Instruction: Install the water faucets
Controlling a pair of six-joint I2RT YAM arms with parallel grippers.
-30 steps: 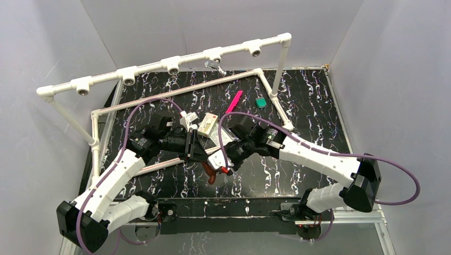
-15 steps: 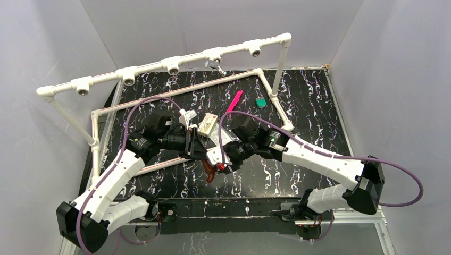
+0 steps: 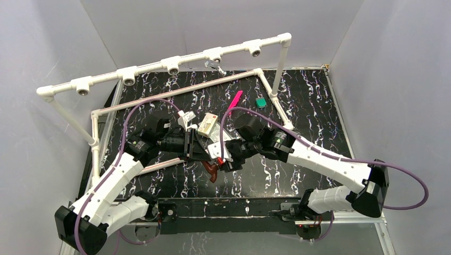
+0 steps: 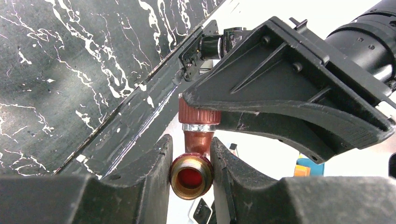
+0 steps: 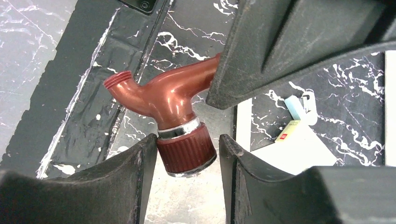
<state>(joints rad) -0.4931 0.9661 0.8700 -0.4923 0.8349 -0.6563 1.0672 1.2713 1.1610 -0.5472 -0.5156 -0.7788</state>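
The reddish-brown faucet [image 3: 213,171] is held off the bench [image 3: 314,111] at near centre, where the two arms meet, and it is shared between both sets of jaws. The left gripper [image 4: 189,150] is clamped on it: in the left wrist view its jaws are pressed against either side of the brass-coloured threaded mouth, which is turned toward that camera. The right gripper [image 5: 187,145] is placed around the other end, the ribbed red cap [image 5: 187,153] with its chrome ring. In the right wrist view the cap sits between the jaws, which are parted; one finger [image 5: 135,177] lies against or just beside the cap, and a thin gap is shown at the other. In that view the bent spout is seen pointing left with its small threaded tip free, while the body's other end is hidden behind a black finger [image 5: 299,42] of the left gripper. The silver faucet [image 3: 214,65] is found well apart from the arms, just under a socket of the raised white pipe rail [image 3: 154,67] at far centre; whether it is screwed home cannot be told. A pink strip [image 3: 234,101] and a small green item [image 3: 260,102] are laid on the bench between rail and arms, and a white card [image 3: 208,123] is seen just beyond the left gripper.
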